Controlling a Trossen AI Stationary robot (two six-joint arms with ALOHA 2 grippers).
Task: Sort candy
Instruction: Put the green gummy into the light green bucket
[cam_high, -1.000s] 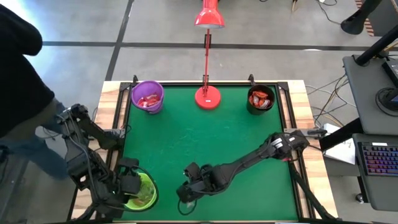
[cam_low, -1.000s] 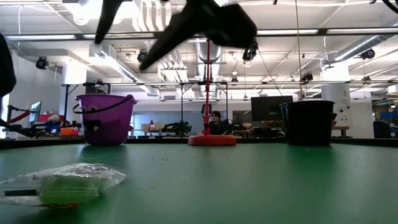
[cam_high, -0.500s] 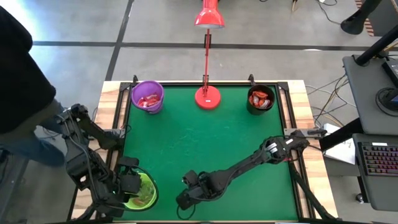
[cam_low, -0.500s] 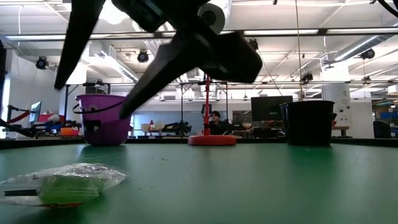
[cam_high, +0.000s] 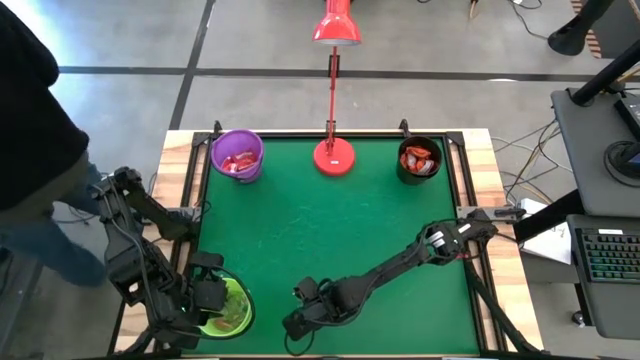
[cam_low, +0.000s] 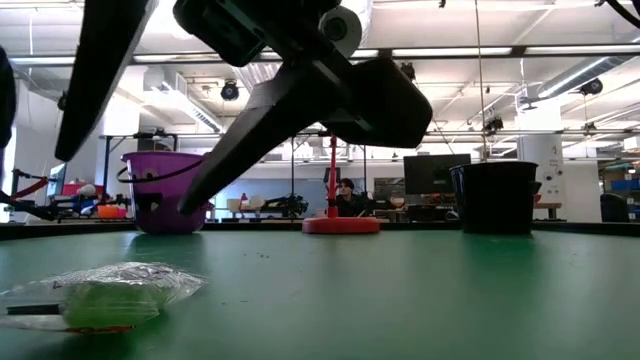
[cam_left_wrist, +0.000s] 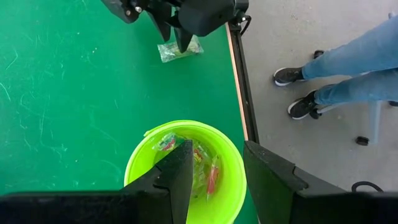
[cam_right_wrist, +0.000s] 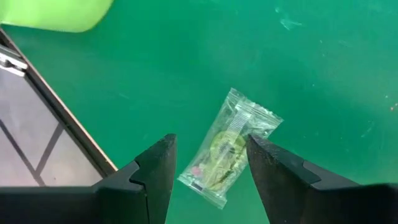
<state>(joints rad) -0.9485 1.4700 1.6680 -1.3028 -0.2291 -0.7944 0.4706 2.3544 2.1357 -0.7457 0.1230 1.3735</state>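
Right tool (cam_right_wrist: 208, 165) part-open above a clear-wrapped candy (cam_right_wrist: 229, 147) near the desk (cam_high: 330, 230) front edge; left tool (cam_left_wrist: 214, 171) part-open over the green bucket (cam_left_wrist: 140, 171).

The table top (cam_high: 330, 230) is flat green with a pale wooden rim. A purple bucket (cam_high: 237, 155) holds red and white candy (cam_high: 238, 163); a black bucket (cam_high: 419, 160) holds orange-red wrapped sweets (cam_high: 418, 158). Between them stands a lamp (cam_high: 334, 155), red all over. A lime-green bucket (cam_left_wrist: 186, 165) carries clear wrappers with red and green inside. One loose sweet (cam_right_wrist: 229, 146) has a clear wrapper over a yellow-green centre, with a touch of pink at one end. Both arms are black. A person (cam_left_wrist: 348, 68) wears blue jeans and black shoes with white soles.
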